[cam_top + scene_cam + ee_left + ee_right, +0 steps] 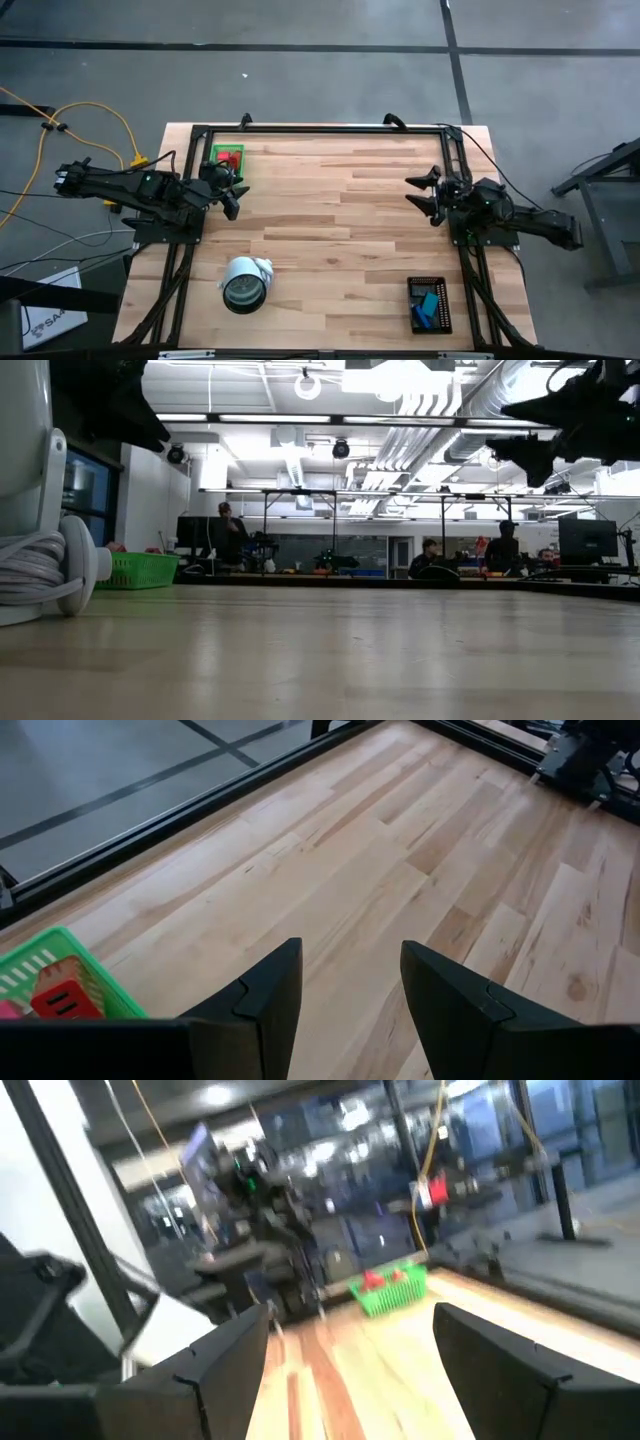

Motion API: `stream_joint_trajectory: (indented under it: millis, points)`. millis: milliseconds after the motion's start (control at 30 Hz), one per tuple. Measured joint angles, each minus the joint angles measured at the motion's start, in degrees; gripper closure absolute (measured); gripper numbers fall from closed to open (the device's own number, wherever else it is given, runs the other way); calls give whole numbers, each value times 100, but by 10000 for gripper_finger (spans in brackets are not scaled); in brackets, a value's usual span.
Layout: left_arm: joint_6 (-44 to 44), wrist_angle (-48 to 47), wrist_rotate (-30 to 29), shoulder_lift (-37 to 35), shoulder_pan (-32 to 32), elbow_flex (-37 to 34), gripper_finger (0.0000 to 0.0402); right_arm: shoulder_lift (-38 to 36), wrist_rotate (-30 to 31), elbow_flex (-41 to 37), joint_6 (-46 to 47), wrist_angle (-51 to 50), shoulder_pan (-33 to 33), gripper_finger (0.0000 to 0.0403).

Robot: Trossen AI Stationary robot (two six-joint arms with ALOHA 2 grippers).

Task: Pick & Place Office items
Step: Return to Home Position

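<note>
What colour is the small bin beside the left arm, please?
The bin is green, with red pieces inside; the left wrist view shows it best.

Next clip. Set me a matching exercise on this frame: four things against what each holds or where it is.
Things:
1. green bin
2. black tray
3. white device with a cord
4. left gripper

States:
A. holds blue and teal bits
B. open and empty, just beside the green bin
C. holds red pieces
D. lies on the bare wood of the table, left half

Pairs: 1-C, 2-A, 3-D, 4-B.

The right gripper moves, open, over the table's right side.
</note>
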Motion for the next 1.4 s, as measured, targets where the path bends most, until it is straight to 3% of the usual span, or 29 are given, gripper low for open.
stream_joint_trajectory:
  millis: [100,233,467,1400]
  points:
    - [0,-1,-1,0,0,0,238,-2,-12,-2,22,-405,0,131]
    - [0,-2,1,0,0,0,238,2,420,-2,163,-961,-2,131]
    - [2,-2,121,0,-8,0,238,0,142,-4,39,-1012,-4,131]
    - [2,-4,177,0,-13,0,238,66,196,-9,-289,-1043,-4,131]
